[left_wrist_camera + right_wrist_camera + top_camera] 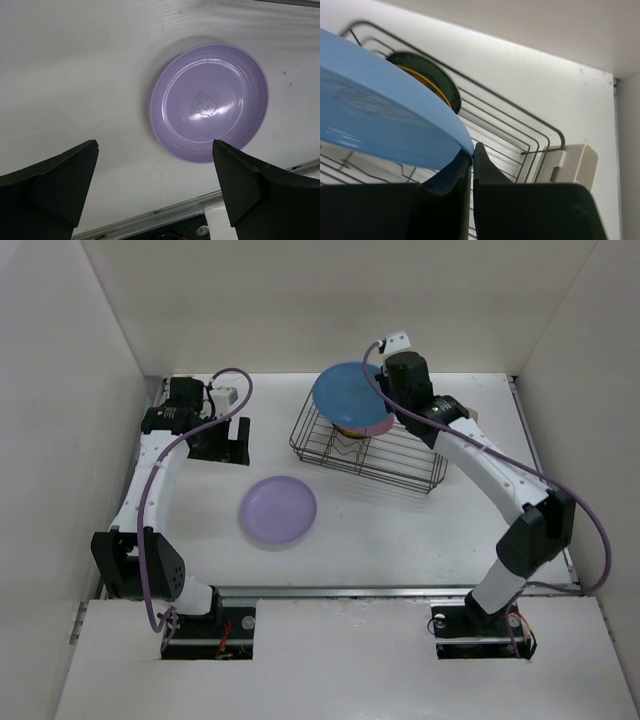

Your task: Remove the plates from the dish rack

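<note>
Lavender plate point(278, 510) flat, face up — blue plate point(345, 390) tilted over dish rack point(402, 461), pink plate point(380, 427) inside.

Top camera looks down on the whole worktop point(420, 530); close wrist cameras share its purple plate point(278, 511) and rack point(395, 455).

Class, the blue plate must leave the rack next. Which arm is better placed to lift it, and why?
Right. The right gripper is shut on the rim of the blue plate at the rack. The left gripper hangs open over the table beside the lavender plate, away from the rack.
</note>
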`<state>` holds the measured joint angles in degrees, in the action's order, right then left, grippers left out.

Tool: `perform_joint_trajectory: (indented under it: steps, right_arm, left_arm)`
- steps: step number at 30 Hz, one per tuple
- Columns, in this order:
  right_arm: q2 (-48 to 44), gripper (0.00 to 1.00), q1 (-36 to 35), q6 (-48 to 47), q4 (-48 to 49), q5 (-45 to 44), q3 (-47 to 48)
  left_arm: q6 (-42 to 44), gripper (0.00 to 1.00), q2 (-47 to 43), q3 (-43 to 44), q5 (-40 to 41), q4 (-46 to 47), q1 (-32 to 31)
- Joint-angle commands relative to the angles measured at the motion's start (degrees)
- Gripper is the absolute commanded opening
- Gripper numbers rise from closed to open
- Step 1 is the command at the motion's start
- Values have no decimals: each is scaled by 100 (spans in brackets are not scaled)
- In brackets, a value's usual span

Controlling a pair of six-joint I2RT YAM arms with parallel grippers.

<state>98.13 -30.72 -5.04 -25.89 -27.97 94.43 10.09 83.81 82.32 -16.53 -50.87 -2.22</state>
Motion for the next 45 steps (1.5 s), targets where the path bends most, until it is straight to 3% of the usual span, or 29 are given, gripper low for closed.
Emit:
perform_joint_trajectory:
  steps: [1, 5, 11, 13, 17, 20, 30, 33, 34, 36, 42, 45]
  right_arm:
    - [-663, 0, -232, 125, 761, -192, 224]
    - [-716, 0, -382, 388, 218, -61, 225]
    - [-453, 0, -575, 1145, -338, 1844, 85]
    - [-400, 0, -575, 1260, -338, 2764, -134]
    - [-49, 0, -881, 1321, -338, 3812, -381]
    - [180, 0, -1224, 1321, -215, 4359, -382]
    - [1577, 1, -1507, 1822, -662, 3957, 365]
    - [1709, 25, -1507, 1822, -855, 3904, 523]
    - [1710, 44, -1568, 1692, -926, 3756, 576]
    - [1640, 62, -1621, 1569, -1102, 3606, 725]
    - [571, 90, -1744, 1383, -1331, 2948, 936]
    - [103, 98, -1614, 1383, -1103, 2037, 876]
  left_arm:
    - [-33, 97, -172, 29, -104, -19, -15]
    - [-33, 97, -172, 82, -43, -19, -15]
    - [-164, 98, -286, 134, 290, 33, -15]
    - [-314, 100, -339, 187, 676, 33, -15]
    - [-639, 100, -339, 302, 1836, 138, -15]
    - [-640, 100, -339, 250, 2251, 200, -15]
    - [-587, 100, -339, 30, 2190, 148, -15]
    - [-587, 100, -339, 29, 2190, 148, -15]
    - [-587, 100, -391, 29, 2190, 148, -15]
    - [-535, 100, -392, 29, 2190, 148, -15]
    - [-481, 100, -445, -23, 2190, 148, -15]
    - [-481, 100, -445, -23, 2137, 200, -15]
